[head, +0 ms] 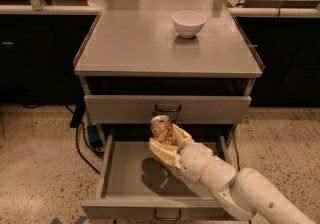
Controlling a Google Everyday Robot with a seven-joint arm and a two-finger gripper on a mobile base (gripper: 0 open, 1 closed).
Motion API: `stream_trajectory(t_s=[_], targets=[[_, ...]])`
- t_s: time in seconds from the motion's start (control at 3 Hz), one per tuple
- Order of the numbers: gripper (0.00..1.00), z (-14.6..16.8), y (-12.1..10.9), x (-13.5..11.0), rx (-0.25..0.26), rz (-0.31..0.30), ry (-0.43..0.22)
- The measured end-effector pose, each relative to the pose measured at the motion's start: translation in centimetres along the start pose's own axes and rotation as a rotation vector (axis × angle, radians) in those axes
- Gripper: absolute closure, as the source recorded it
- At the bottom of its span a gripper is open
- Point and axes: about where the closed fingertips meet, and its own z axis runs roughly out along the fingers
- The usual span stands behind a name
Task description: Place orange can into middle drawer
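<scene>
My gripper (169, 143) is shut on the orange can (161, 128), a small mottled orange-gold can with a silver top. It holds the can upright above the open middle drawer (122, 178), near the drawer's back and just below the closed upper drawer front (125, 109). The can's shadow falls on the drawer floor below it. My cream arm (235, 183) reaches in from the lower right, over the drawer's front right part. The drawer's small dark loop handle (167, 214) shows at the bottom edge.
A white bowl (188, 23) sits on the grey cabinet top (125, 43) at the back right. Dark counters run behind the cabinet. A black cable (80, 143) lies on the speckled floor to the left.
</scene>
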Motion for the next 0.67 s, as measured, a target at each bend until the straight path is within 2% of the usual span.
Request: stream_trajectory(t_s=[0.33, 0.67], targets=[[1.00, 0.35, 0.17, 6.24, 0.071, 0.018, 0.026], [1.00, 0.36, 0.17, 6.25, 0.071, 0.018, 0.027]])
